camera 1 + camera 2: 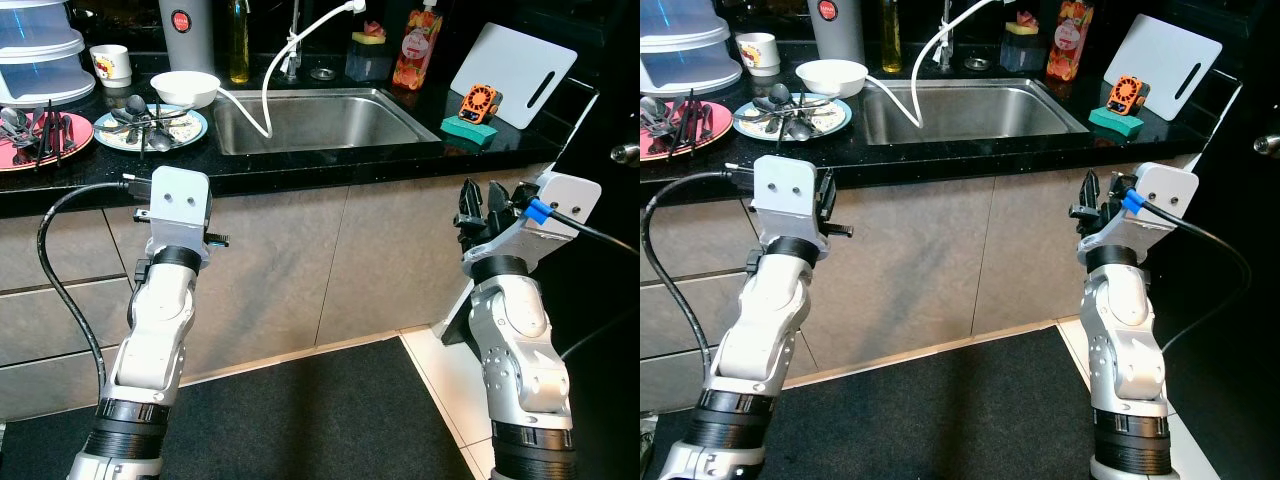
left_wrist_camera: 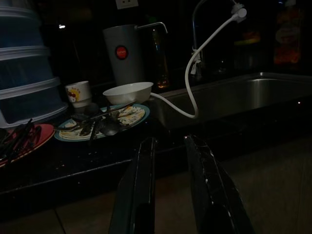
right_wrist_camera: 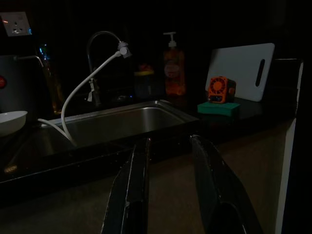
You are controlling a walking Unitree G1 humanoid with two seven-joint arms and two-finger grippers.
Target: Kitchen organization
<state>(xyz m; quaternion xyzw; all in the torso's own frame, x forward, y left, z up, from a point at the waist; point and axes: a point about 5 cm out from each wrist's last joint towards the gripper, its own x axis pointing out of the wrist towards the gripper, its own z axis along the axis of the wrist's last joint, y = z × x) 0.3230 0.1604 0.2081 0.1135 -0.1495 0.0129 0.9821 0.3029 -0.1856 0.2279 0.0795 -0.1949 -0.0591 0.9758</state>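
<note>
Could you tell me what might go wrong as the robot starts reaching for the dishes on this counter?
1. The spoons lie loose on the blue plate, so lifting it could spill them.
2. The white hose loops beside the white bowl; the left gripper might snag it.
3. The pink plate sits near the counter edge and could be knocked off.

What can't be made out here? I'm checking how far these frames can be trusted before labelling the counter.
- Stacked containers: cut off by the head views' left and top edges.
- Utensils on the blue-rimmed plate: piled up, too small to count.
- Soap bottle label: too dark in the right wrist view.
- Left gripper and right gripper: fingers apart, empty; bases cut off by the frame bottom.
</note>
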